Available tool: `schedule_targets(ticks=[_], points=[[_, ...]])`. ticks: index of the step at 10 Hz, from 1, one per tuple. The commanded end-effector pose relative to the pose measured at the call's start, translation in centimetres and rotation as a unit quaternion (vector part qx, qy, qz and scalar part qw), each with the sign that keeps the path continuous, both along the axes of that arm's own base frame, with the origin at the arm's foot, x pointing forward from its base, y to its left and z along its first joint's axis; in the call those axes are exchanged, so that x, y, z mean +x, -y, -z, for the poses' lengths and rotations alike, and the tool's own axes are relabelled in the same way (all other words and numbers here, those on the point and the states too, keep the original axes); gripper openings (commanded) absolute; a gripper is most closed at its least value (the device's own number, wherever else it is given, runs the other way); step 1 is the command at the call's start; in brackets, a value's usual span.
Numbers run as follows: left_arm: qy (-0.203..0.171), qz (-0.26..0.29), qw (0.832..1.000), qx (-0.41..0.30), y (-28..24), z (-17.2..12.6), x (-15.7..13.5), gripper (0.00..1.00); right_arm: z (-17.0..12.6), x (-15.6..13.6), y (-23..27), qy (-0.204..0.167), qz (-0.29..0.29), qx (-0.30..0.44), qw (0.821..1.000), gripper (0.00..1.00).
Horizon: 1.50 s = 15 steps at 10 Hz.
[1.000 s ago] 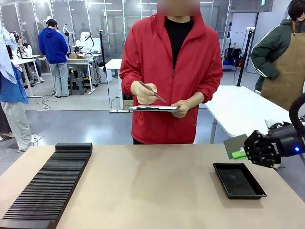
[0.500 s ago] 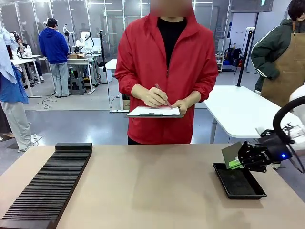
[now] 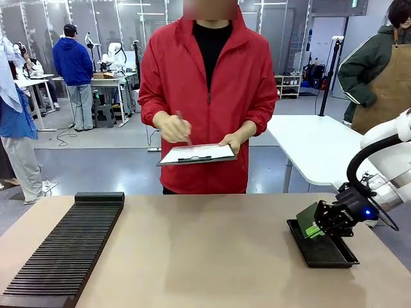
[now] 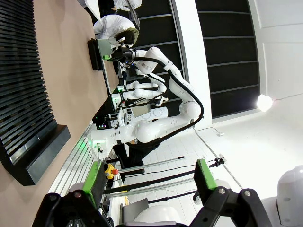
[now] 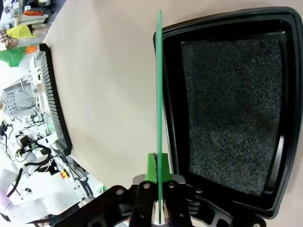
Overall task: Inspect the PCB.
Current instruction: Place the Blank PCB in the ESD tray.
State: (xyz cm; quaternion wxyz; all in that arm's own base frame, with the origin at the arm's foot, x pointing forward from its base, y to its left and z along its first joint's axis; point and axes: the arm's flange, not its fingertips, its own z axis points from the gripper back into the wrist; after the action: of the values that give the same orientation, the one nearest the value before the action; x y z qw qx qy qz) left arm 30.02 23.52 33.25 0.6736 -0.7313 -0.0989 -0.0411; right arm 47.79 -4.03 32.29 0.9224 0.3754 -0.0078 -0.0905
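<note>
Green pads on the right gripper (image 3: 316, 228) are squeezed tight on the PCB (image 3: 309, 218), pinching it by one short edge. In the right wrist view the PCB (image 5: 159, 85) shows edge-on, a thin green line running straight up out of the pressed-together fingers (image 5: 152, 166), so the board sticks out ahead of the gripper (image 5: 159, 176) in line with it.

From the front view the board hangs tilted over the far-left part of the black tray (image 3: 334, 256), which sits on the table's right side. Can't tell if the board's lower edge is touching the tray or just above it. In the wrist view the tray (image 5: 284, 118) has a speckled black foam floor and a raised rim, and the board lines up just beside its left rim.

The left gripper (image 4: 149, 177) is spread wide with nothing between its fingers, up away from the tabletop.

Room-wise: the tan table (image 3: 192, 256) is bare across the middle. A long black slotted rack (image 3: 64, 250) runs along the left side, well apart from the tray. The tray sits near the table's right edge. Across the table a person in a red jacket holds a clipboard (image 3: 198, 154) with white paper, a pen in the other hand (image 3: 173, 128).
</note>
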Motion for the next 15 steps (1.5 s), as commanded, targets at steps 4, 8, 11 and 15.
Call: schedule_targets(ticks=[4, 8, 11, 15], points=[[-0.001, 0.005, 1.000, 0.005, -0.1, -0.2, -0.3, 0.96, 0.8, 1.1, -0.6, -0.035, 0.010, -0.029, 0.999, 0.37], [-0.001, 0.005, 1.000, 0.005, -0.1, -0.2, -0.3, 0.96, 0.4, -0.2, -0.4, -0.043, 0.019, -0.050, 0.998, 0.92], [-0.001, 0.005, 1.000, 0.005, -0.1, -0.2, -0.3, 0.96, -1.6, -1.3, -0.2, -0.048, 0.027, -0.075, 0.996, 1.00], [-0.001, 0.005, 1.000, 0.005, -0.1, -0.2, -0.3, 0.96, -4.2, -2.2, -0.3, -0.045, 0.053, -0.135, 0.988, 1.00]])
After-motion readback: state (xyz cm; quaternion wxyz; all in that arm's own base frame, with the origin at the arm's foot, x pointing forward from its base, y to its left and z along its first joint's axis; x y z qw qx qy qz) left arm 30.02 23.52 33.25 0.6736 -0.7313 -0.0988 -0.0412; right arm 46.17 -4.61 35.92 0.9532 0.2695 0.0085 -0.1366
